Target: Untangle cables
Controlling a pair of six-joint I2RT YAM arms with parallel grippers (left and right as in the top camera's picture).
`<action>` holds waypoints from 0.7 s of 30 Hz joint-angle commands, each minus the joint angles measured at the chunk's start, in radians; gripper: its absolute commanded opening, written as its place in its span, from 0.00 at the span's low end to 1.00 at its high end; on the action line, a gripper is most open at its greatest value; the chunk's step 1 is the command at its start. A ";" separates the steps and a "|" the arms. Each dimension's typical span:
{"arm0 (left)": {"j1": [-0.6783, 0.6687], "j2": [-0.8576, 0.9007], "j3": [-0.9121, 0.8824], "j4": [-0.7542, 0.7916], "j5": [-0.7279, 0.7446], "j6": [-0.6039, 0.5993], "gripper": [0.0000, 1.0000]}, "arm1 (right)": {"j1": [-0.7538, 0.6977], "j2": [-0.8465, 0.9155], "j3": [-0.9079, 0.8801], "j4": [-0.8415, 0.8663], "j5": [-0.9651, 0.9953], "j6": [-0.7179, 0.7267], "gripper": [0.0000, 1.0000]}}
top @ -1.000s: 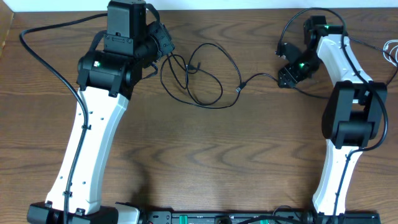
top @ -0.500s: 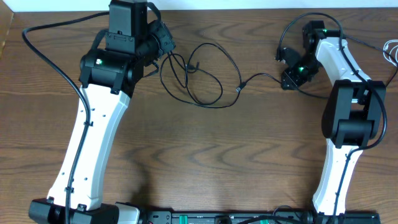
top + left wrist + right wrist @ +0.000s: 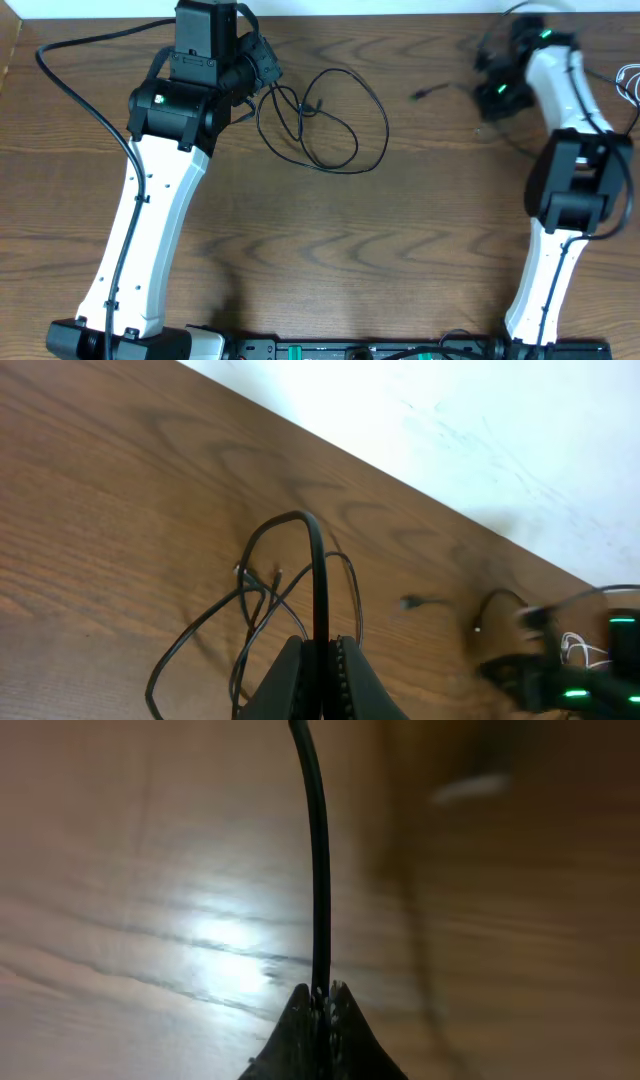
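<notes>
A loose tangle of black cables point(image 3: 322, 122) lies at the table's back centre. My left gripper point(image 3: 268, 80) sits at the tangle's left side, shut on one black strand point(image 3: 318, 575) that arches up out of the jaws point(image 3: 322, 643). My right gripper point(image 3: 484, 88), blurred at the back right, is shut on another black cable point(image 3: 316, 850). That cable's plug end point(image 3: 418, 95) trails left, apart from the tangle, and shows in the left wrist view too point(image 3: 410, 601). A white cable point(image 3: 630, 85) lies at the right edge.
The left arm's thick black wire point(image 3: 60, 80) loops over the table's left side. The table's far edge point(image 3: 400, 12) runs just behind both grippers. A black bar with sockets point(image 3: 330, 350) lies along the front edge between the two arm bases.
My right gripper has shut on the black cable and pulled up and to the right, drawing its plug end away from the tangle. The left gripper has kept its grip in place.
</notes>
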 commanded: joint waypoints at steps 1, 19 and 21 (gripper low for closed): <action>0.003 0.009 0.020 0.001 -0.005 0.017 0.07 | -0.104 -0.048 0.206 -0.032 0.026 0.217 0.01; 0.002 0.010 0.018 -0.010 -0.002 0.016 0.08 | -0.362 -0.059 0.316 -0.007 -0.479 0.280 0.99; 0.002 0.010 0.017 -0.011 -0.002 0.017 0.08 | -0.336 -0.059 0.316 -0.005 -0.525 0.283 0.99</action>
